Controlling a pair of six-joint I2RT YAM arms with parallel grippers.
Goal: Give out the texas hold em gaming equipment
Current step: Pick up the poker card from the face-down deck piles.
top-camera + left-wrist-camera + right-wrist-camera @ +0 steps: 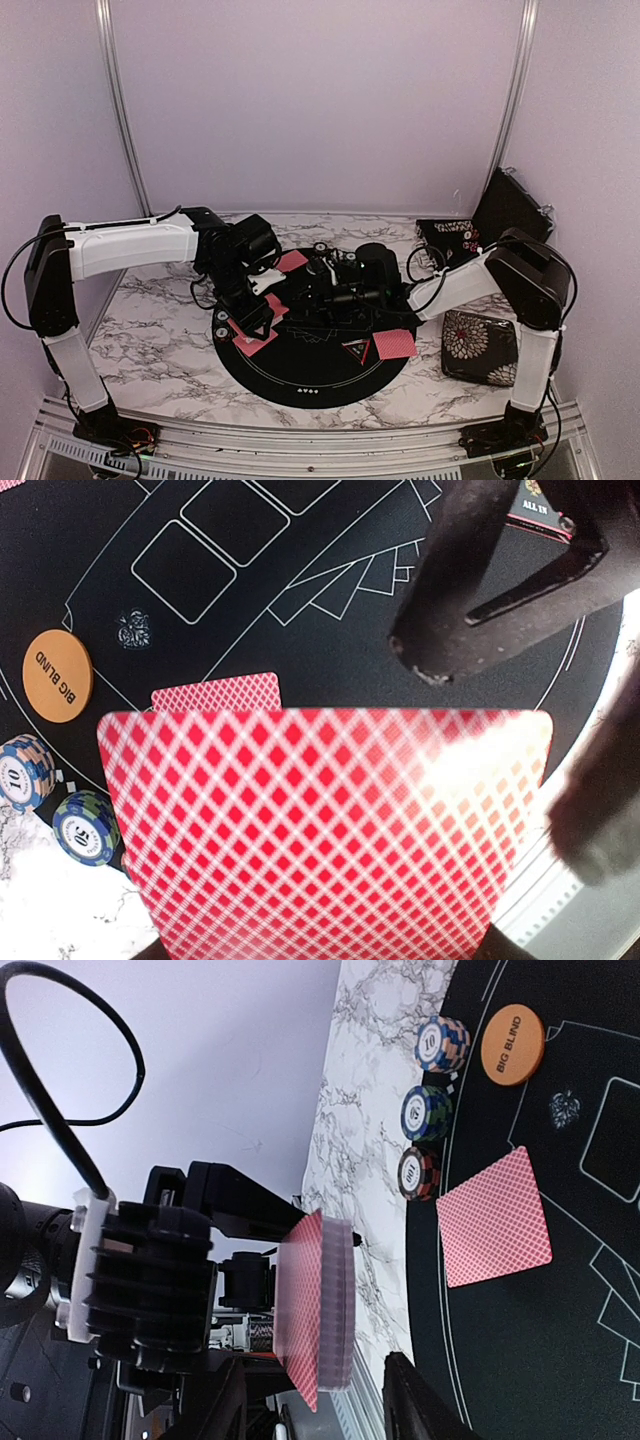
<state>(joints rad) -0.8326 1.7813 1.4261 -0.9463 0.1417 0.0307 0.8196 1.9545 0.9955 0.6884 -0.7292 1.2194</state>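
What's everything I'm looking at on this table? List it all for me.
mat: one, black round with white lines, table centre.
deck of cards: one, pink-red backs, clamped in the left gripper.
loose cards: at least three, pink-red, on the mat.
chip stacks: three, striped, along the mat's left edge.
orange button: one, reading BIG BLIND, beside the chips.
triangle marker: one, black, near front of mat.
floral case: one, black, right of mat.
patterned pouch: one, black, back right.
table: one, white marble.
left gripper: one, black, holding the deck.
right gripper: one, black, over the mat beside the deck.
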